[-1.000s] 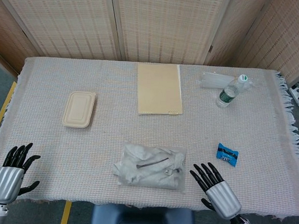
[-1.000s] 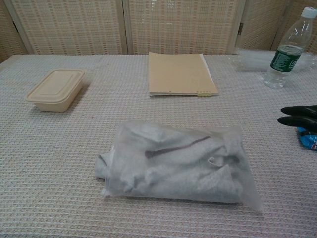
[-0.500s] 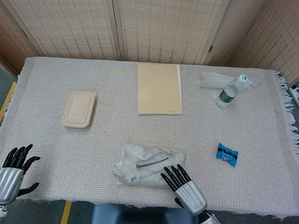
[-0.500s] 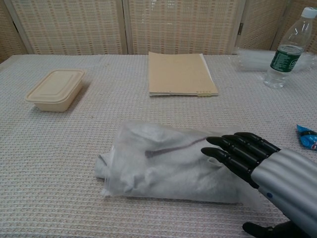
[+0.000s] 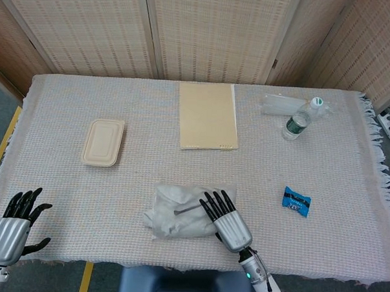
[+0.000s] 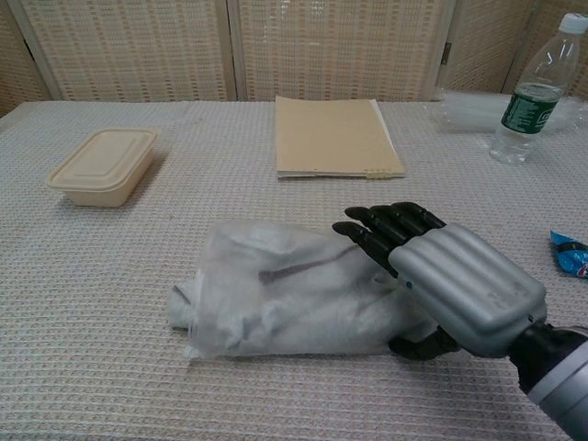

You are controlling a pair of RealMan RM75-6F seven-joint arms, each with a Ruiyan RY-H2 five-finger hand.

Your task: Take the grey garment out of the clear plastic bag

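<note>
The clear plastic bag (image 5: 179, 211) (image 6: 276, 299) lies near the table's front edge, with the grey garment (image 6: 303, 308) bunched inside it and a dark drawstring showing on top. My right hand (image 5: 225, 218) (image 6: 441, 276) lies over the bag's right end, its fingers (image 6: 381, 228) stretched flat along the top and its thumb low at the near side. The bag's right end is hidden under the palm. My left hand (image 5: 13, 225) hovers at the table's front left corner, far from the bag, its fingers apart and holding nothing. The chest view does not show it.
A beige lidded food box (image 5: 103, 142) (image 6: 103, 165) sits at the left. A tan folder (image 5: 208, 115) (image 6: 335, 136) lies at the back centre. A water bottle (image 5: 298, 121) (image 6: 531, 92) and clear packaging (image 5: 281, 104) stand back right. A blue snack packet (image 5: 296, 201) (image 6: 570, 253) lies right.
My right hand swept left from beside the bag onto its right end. The bag shifted a little left and bunched shorter. The left hand stayed put.
</note>
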